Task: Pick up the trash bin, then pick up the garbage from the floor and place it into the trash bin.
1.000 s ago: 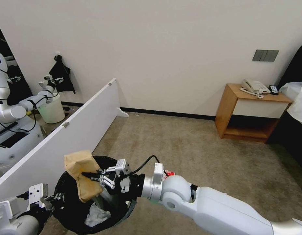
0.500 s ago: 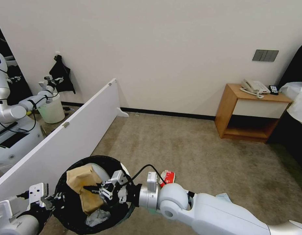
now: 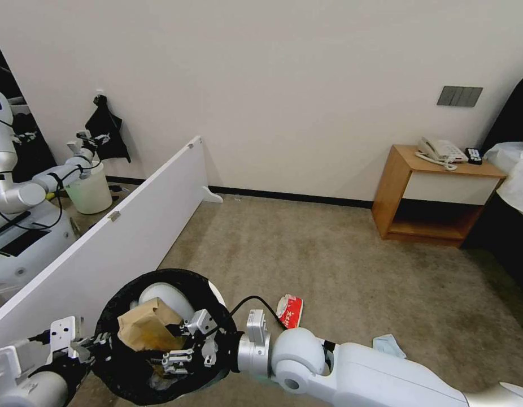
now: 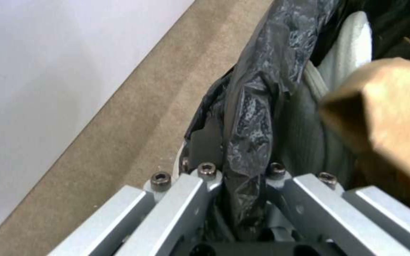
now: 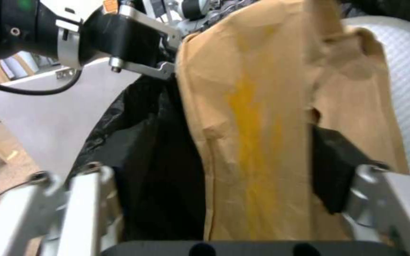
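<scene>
The trash bin [image 3: 112, 316], its black bag folded over the rim, hangs at the lower left. My left gripper [image 3: 95, 343] is shut on that rim, and the left wrist view shows the crinkled bag [image 4: 252, 117] pinched between its fingers [image 4: 200, 185]. My right gripper [image 3: 174, 345] is down inside the bin and open. Between its spread fingers [image 5: 86, 192] lies the brown paper bag [image 3: 145, 328] [image 5: 252, 124], beside a white item [image 3: 165, 295]. More garbage lies on the carpet: a red piece [image 3: 290, 311] and a pale-blue mask [image 3: 388, 345].
A low white partition board [image 3: 131, 226] runs along the left. Behind it, another robot reaches to a pale bucket [image 3: 92, 195]. A wooden bedside table [image 3: 428, 195] with a telephone stands at the right wall. Open carpet [image 3: 306, 249] spreads ahead.
My right gripper has gone down into the bin with the brown paper bag and opened. The bag, held above the rim before, now lies inside. The left gripper has kept its hold.
</scene>
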Robot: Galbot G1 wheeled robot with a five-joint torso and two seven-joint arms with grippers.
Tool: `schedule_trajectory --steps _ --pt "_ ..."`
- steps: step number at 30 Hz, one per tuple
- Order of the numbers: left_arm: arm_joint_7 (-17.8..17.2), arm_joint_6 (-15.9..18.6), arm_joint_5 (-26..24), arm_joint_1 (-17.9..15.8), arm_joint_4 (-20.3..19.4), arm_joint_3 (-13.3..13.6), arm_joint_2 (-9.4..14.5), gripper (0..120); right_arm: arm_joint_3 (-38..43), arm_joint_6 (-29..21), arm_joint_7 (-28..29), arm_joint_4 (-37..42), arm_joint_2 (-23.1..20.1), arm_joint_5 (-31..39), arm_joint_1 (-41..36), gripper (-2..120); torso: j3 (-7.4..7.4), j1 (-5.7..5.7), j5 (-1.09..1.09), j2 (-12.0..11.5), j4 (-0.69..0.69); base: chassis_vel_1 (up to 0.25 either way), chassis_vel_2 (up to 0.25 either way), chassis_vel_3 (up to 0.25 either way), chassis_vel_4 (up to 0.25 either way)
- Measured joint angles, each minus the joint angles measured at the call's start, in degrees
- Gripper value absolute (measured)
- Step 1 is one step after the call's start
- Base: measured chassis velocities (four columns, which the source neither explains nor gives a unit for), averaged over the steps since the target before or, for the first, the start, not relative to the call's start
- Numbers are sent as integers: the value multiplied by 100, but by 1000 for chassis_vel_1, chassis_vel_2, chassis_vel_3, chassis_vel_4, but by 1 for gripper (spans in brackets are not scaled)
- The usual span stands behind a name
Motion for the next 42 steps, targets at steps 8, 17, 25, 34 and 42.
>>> schedule_trajectory --steps 8,17,25,34,42 --pt "0 0 2 6 6 3 -7 3 207 76 23 154 -39 -29 -3 98 0 0 0 0 0 0 0 0 0" --pt "0 0 5 -4 31 3 -4 3 369 243 3 444 -182 -55 -75 100 0 0 0 0 0 0 0 0 0" --pt "0 0 7 -23 45 3 9 3 477 325 -27 609 -296 -25 -82 100 0 0 0 0 0 0 0 0 0" --pt "-7 0 -2 -49 56 9 19 3 460 292 22 831 -384 74 -73 100 0 0 0 0 0 0 0 0 0" --pt "-14 0 -27 -46 56 6 12 3 409 -513 1200 1250 -394 782 -106 100 0 0 0 0 0 0 0 0 0"
